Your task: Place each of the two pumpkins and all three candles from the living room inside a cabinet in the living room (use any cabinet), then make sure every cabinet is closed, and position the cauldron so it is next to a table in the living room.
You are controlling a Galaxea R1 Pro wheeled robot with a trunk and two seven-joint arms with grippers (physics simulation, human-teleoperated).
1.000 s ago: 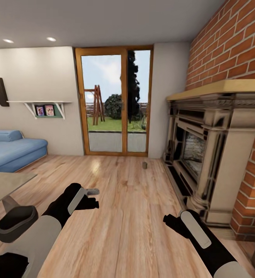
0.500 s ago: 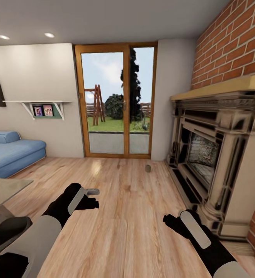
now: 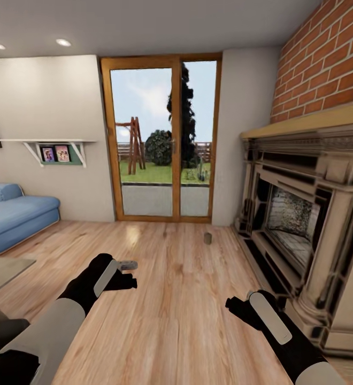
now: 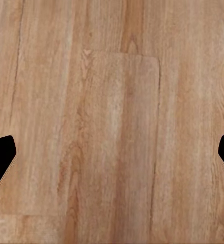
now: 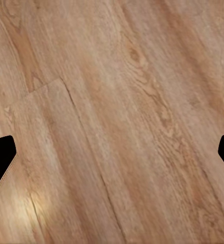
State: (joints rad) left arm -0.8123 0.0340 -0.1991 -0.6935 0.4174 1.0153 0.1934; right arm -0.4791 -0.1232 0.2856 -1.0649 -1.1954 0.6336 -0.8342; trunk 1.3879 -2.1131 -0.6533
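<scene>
**A:** Head view first. What have you got closest to you?

**B:** Your two arms, low over the wood floor [image 3: 187, 299]. The left gripper [image 3: 124, 274] hangs at the left, the right gripper [image 3: 236, 306] at the right, both over bare boards.

**A:** Are your claws holding anything?

**B:** No. In the left wrist view the left gripper [image 4: 112, 152] has its fingertips [image 4: 0, 157] at opposite edges of the picture, spread wide, with plain planks between them. The right gripper [image 5: 112, 152] looks the same in its wrist view: fingertips [image 5: 0, 157] far apart, nothing in the gap.

**A:** And beyond your hands?

**B:** A grey table corner [image 3: 2, 270] sits at your near left. Farther left is a blue sofa [image 3: 13, 216] against the wall, under a white shelf [image 3: 45, 144] with small pictures.

**A:** Any of your task things?

**B:** One candle [image 3: 207, 238], a small grey stub, stands on the floor well ahead of you, near the front corner of the fireplace [image 3: 305, 214] on your right and short of the glass door [image 3: 160, 139]. It is too small to tell more.
</scene>
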